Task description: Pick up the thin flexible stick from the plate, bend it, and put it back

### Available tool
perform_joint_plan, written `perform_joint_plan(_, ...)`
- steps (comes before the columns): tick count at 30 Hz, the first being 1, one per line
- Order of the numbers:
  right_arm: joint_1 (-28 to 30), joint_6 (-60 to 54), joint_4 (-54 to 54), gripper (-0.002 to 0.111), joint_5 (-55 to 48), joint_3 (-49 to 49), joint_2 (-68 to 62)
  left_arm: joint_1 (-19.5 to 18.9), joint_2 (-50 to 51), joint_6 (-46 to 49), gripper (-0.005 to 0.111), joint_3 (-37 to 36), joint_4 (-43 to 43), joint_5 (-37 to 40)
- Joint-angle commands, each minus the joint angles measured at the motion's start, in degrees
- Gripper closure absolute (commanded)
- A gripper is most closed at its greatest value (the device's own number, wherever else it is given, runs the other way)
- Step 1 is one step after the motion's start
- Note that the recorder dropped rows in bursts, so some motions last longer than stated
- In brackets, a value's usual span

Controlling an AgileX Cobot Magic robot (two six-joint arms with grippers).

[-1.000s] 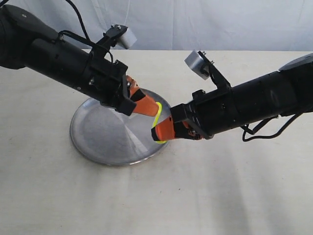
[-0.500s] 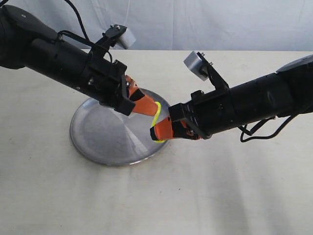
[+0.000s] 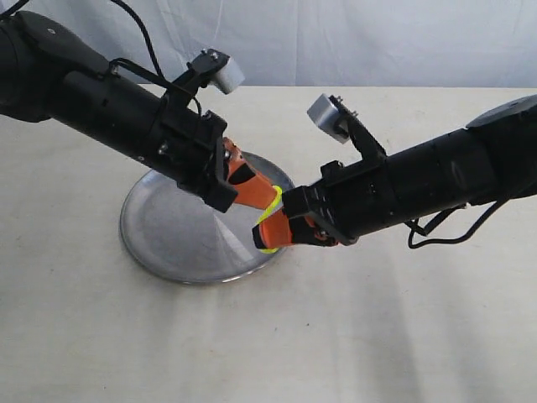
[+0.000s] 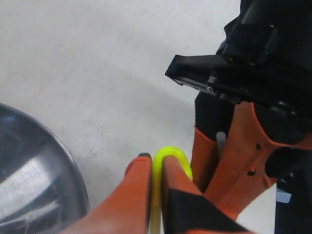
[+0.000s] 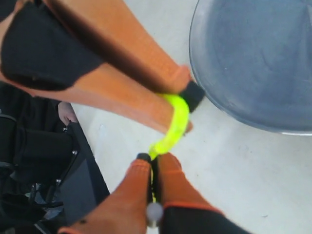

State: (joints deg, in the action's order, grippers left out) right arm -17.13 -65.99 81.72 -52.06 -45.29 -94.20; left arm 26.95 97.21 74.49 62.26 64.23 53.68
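left end effector clamped on stick | right end effector clamped on other end | stick arched between, near plate edge

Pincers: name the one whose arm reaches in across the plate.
The left pincer: its arm lies over the plate. The right pincer has its arm over the table instead. Both pinch the stick.
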Motion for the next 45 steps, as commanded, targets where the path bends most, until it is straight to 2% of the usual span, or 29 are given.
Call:
perform_joint_plan(1, -2.98, -0.44, 0.71, 0.109, 3.29, -0.23, -0.42, 1.85, -0.22, -0.49, 0.107, 0.42, 5.55, 3.16)
perform_joint_plan(17, -3.62, -0.44, 1.15, 0.109, 9.26, -0.23, -0.42, 1.85, -0.22, -1.44, 0.107, 0.42, 5.63, 4.46)
perform_joint_plan(32, -3.62, -5.16, -2.71, 0.109, 10.44, -0.23, -0.42, 1.85, -0.22, -12.54, 0.107, 0.42, 3.90, -1.07)
perform_joint_plan(45, -5.30, -9.04, -6.82, 0.109, 11.51, -0.23, -0.42, 1.85, 2.47, -14.53, 0.107, 0.53, 5.32, -0.86)
